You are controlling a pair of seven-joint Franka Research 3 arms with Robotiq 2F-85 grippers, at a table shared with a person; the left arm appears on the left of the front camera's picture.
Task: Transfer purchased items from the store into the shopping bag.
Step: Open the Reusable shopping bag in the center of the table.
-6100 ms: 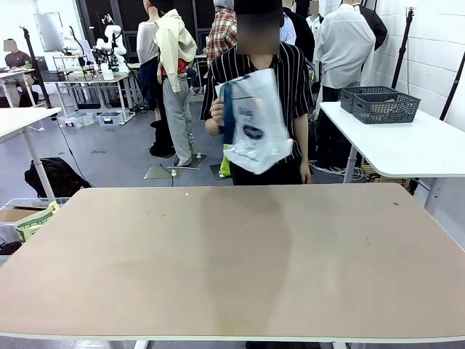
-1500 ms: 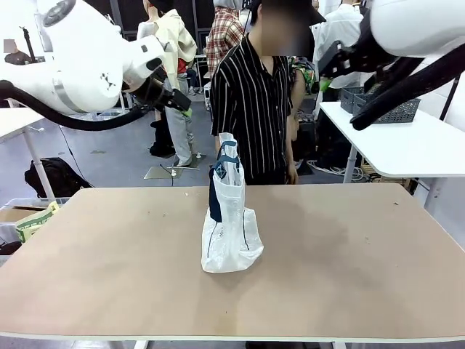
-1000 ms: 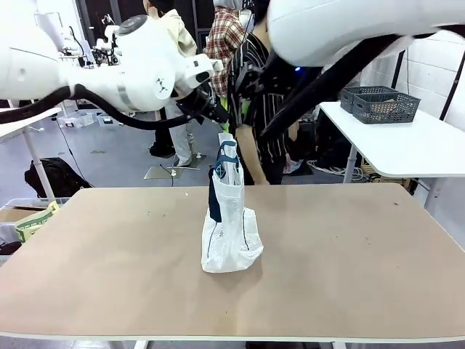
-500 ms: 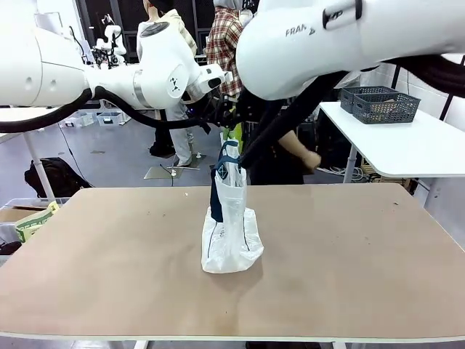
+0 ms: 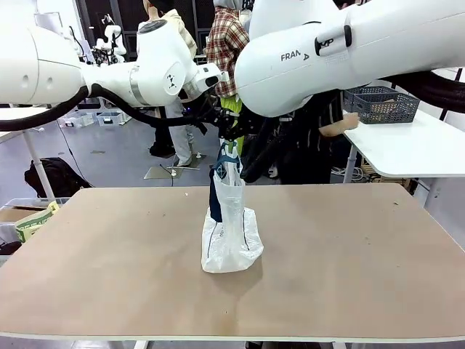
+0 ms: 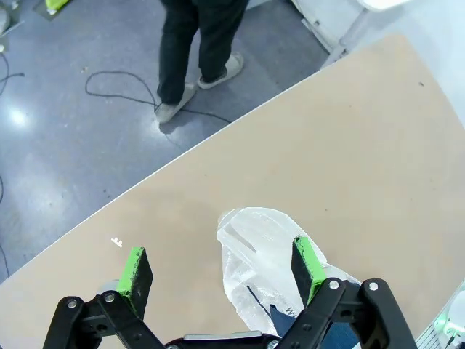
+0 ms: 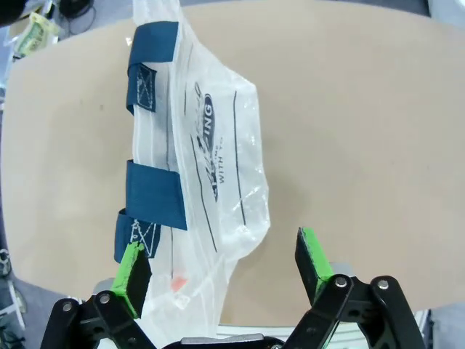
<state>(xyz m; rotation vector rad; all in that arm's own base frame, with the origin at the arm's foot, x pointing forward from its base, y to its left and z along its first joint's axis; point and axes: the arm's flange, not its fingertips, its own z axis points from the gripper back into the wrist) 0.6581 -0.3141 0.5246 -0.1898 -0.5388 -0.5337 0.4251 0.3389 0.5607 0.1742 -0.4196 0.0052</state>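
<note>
The shopping bag (image 5: 231,234), translucent white with navy handles, stands upright at the table's middle. Both arms meet just above its top: my left gripper (image 5: 220,125) comes in from the left and my right gripper (image 5: 245,129) from the right. In the left wrist view the left gripper (image 6: 221,269) is open over the bag (image 6: 261,265). The right gripper (image 7: 224,269) is open above the bag (image 7: 200,167), touching nothing. A small reddish spot shows through the plastic; I cannot tell what it is. The purchased items are out of view. Dark lattice baskets (image 5: 383,105) stand on the side table; which one is the store is unclear.
A person's hand (image 5: 340,129) reaches toward the baskets on the white side table (image 5: 407,145) at the right. The tan table (image 5: 109,254) has bare room on all sides of the bag. Other people stand farther back.
Both arms have swung in from the sides and now hang over the bag. The person has turned away from behind the bag toward the side table.
</note>
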